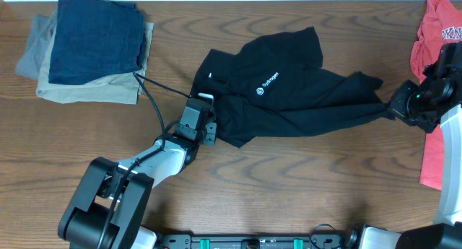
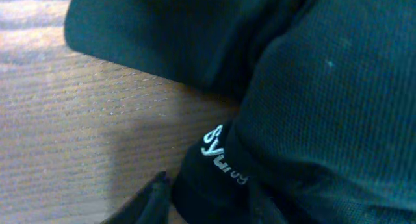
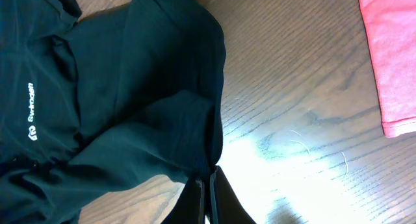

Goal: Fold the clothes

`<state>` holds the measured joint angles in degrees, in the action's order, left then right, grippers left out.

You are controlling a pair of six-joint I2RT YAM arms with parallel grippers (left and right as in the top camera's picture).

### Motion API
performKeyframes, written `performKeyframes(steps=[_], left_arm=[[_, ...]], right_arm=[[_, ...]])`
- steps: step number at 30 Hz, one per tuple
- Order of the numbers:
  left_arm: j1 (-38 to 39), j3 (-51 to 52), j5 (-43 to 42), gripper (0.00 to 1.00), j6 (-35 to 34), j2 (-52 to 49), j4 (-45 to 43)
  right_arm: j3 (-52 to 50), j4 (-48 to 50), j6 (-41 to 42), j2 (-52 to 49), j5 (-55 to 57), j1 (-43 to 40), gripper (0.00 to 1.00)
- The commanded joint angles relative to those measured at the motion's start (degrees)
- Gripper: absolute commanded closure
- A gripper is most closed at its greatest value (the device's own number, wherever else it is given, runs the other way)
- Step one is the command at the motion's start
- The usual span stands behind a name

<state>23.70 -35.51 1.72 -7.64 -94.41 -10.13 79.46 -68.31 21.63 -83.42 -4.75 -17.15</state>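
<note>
At the far left of the wooden table (image 1: 289, 195) sits a stack of folded garments (image 1: 90, 50), navy on top of tan and grey. To its right the left arm reaches in from the near edge, and the left gripper (image 1: 205, 103) is at the left edge of the black shirt (image 1: 289, 101), by a small white patch at the collar. Its wrist camera is filled with dark knit cloth (image 2: 325, 107) and some white lettering (image 2: 224, 156), with the tips of both fingers (image 2: 153, 198) showing at the bottom, so I can tell that the jaws are spread. The shirt lies rumpled across the middle of the table (not flat, with folds bunched under the chest), its white logo (image 1: 268, 83) facing up, and one part is drawn out in a taut point toward the right. There the right gripper (image 1: 393, 105) has its jaws pressed together on the end of that stretched cloth; the right wrist view shows the dark fabric (image 3: 130, 107) running down into the closed fingers (image 3: 207, 191). Just beyond it, at the right edge, lies the red t-shirt (image 1: 435, 32), apart from the black one.
</note>
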Motion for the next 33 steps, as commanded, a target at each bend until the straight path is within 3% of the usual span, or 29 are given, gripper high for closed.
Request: performKeyframes(steps=[1,2,3,8,12,21,33], left_arm=[[-0.28,-1.01,0.24,0.81,0.52,-0.83,0.15],[-0.28,-1.01,0.24,0.92,0.52,-0.85,0.15],[-0.28,-1.01,0.24,0.94,0.52,-0.83,0.17],[-0.28,-1.03,0.24,0.94,0.5,-0.13,0.79],[-0.28,-1.27,0.24,0.94,-3.08,6.01,5.42],[-0.28,-1.92,0.48,0.94,-5.99,38.73,25.51],[-0.28,-4.5,0.46,0.94,-6.01,64.11,29.77]], right_arm=[[0.79,-0.09,-0.9,0.37,-0.26,-0.02,0.99],[0.79,-0.11,-0.9,0.37,-0.26,-0.02,0.99],[0.79,-0.11,-0.9,0.37,-0.26,-0.02,0.99],[0.79,-0.24,-0.92,0.37,-0.26,-0.02,0.99],[0.79,-0.46,-0.92,0.37,-0.24,-0.02,0.99],[0.79,0.09,-0.57,0.37,-0.22,-0.02,0.99],[0.92,1.42,0.59,1.62,-3.26,-0.02,0.99]])
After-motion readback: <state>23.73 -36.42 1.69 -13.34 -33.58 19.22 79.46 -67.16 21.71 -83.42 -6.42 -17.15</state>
